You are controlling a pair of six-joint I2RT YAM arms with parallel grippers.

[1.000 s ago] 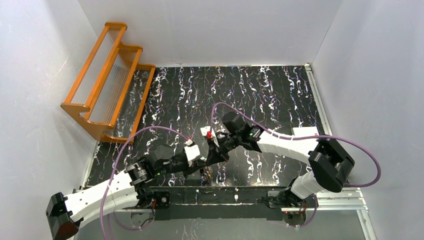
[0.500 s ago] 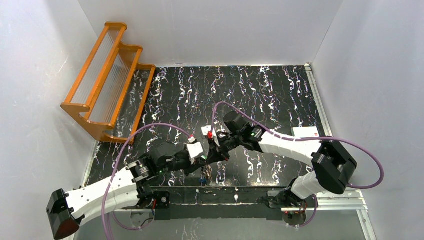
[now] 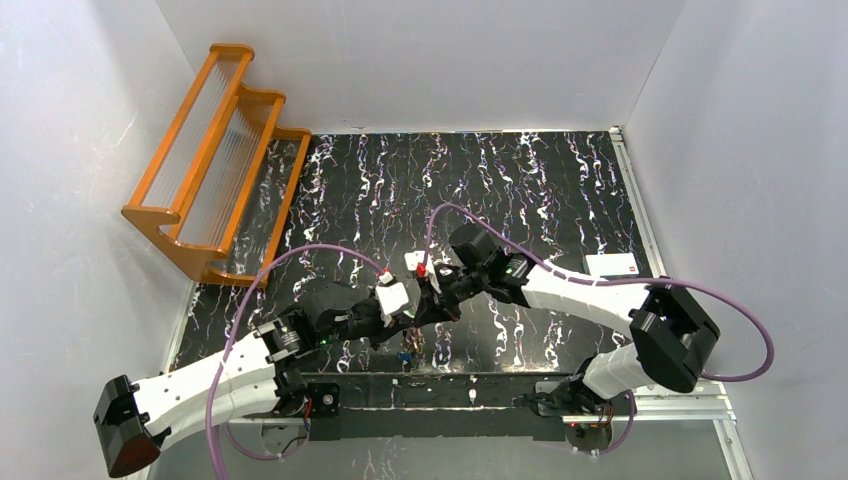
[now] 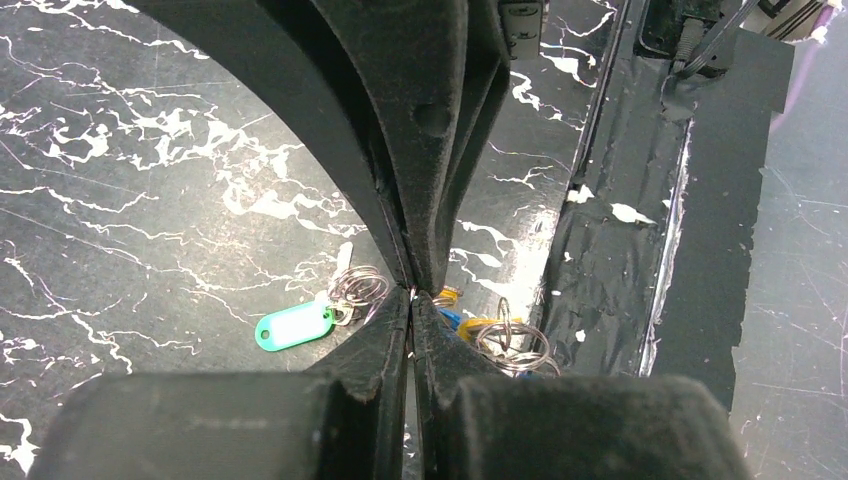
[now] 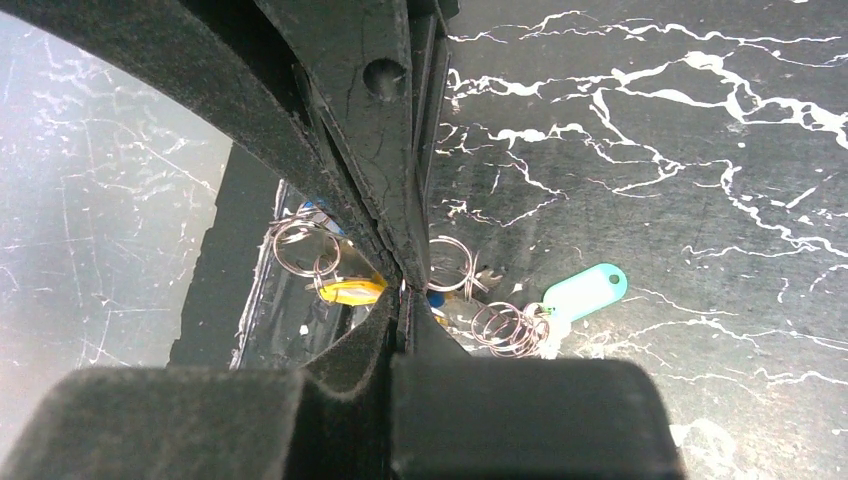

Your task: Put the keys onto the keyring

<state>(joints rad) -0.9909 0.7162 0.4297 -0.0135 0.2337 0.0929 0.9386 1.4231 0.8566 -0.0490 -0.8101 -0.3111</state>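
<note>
Above the near middle of the worktop [image 4: 140, 160], our left hand [image 4: 412, 305] is pressed together, tip to tip with the right hand [image 5: 402, 296], which is also pressed together. Whether one or both pinch a ring, we cannot tell. We should keep the tips aligned, hold one hand steady and work the other in small moves.

Just below hang the keys. The green key [image 4: 293, 326] and a coiled ring [image 4: 360, 287] are on the far side. The yellow key [image 5: 350, 291], blue key [image 4: 449, 318] and keyring [image 4: 512, 342] are nearer.

Our own fingers hide the meeting point, and the overlapping rings may snag. The rack [image 3: 215, 150], far left, is well apart.
</note>
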